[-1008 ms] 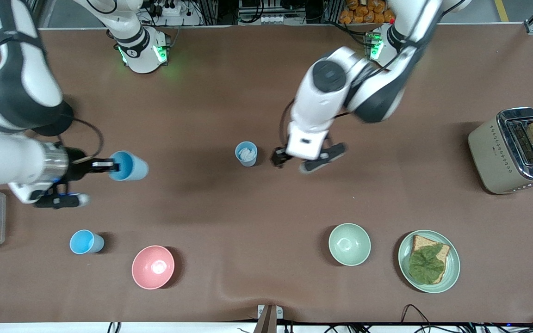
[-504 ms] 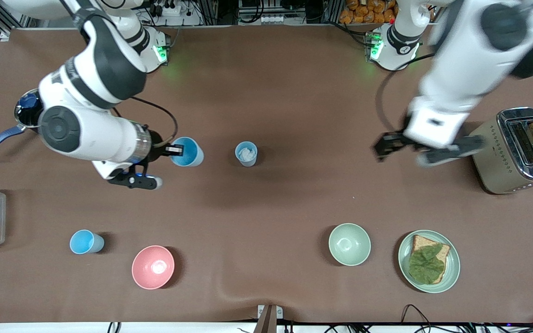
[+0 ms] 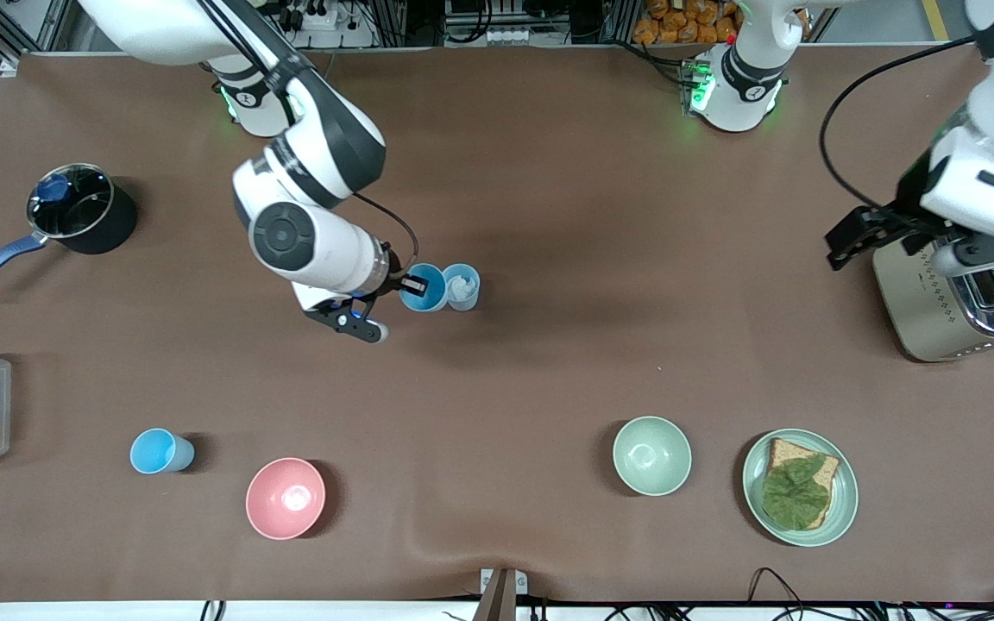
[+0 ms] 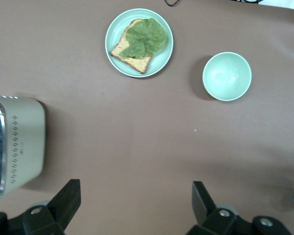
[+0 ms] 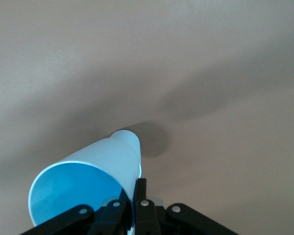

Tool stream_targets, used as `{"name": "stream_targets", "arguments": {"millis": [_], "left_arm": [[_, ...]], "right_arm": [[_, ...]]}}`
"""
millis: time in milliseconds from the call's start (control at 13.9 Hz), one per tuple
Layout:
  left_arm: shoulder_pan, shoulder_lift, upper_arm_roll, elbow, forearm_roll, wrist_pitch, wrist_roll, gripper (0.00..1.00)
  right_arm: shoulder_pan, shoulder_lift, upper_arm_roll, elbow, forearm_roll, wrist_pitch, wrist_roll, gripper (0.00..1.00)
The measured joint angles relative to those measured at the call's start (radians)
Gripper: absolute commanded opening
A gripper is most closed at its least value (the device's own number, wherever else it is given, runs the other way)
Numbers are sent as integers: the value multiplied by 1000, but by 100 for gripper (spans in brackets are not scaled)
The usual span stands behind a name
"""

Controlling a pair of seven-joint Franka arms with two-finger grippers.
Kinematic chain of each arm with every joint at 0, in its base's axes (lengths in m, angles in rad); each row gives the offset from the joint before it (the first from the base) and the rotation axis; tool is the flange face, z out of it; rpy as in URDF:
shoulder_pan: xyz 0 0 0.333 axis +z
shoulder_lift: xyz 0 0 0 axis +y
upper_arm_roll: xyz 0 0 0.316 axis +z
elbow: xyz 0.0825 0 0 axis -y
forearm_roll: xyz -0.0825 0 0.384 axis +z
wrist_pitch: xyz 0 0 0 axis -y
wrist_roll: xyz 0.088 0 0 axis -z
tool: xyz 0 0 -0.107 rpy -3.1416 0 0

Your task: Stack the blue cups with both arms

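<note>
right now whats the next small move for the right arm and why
Probably carry the held blue cup the last bit sideways until it is over the standing cup, then lower it in. The right gripper pinches the held cup's rim, and that cup hangs just beside the standing one, not yet above it. The left gripper waits open by the toaster.

Brown table (image 3: 549,371) under me carries pot (image 3: 81,216), toaster (image 3: 937,297), plate (image 3: 756,470), pink bowl (image 3: 285,498), green bowl (image 3: 651,455), two standing cups (image 3: 160,451), one possibly tissue-filled (image 3: 462,287).
</note>
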Motion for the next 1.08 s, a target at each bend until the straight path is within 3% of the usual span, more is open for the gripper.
{"name": "stream_targets", "arguments": {"millis": [432,936,1008,1080], "left_arm": [[7,-3,23,-19,0,-8,35,100],[9,-3,24,-29,0,-48,33,100],[9,-4,23,-29,0,-62,33,100],[9,-4,22,-29,0,-79,33,100]], "right_arm": [[91,-1,1,-48,0,55,199,0],[110,7,-12,-79,-14,73,226,0],[110,10,-12,-80,-14,73,231,6],[110,13,-12,-80,-15,73,236,46]]}}
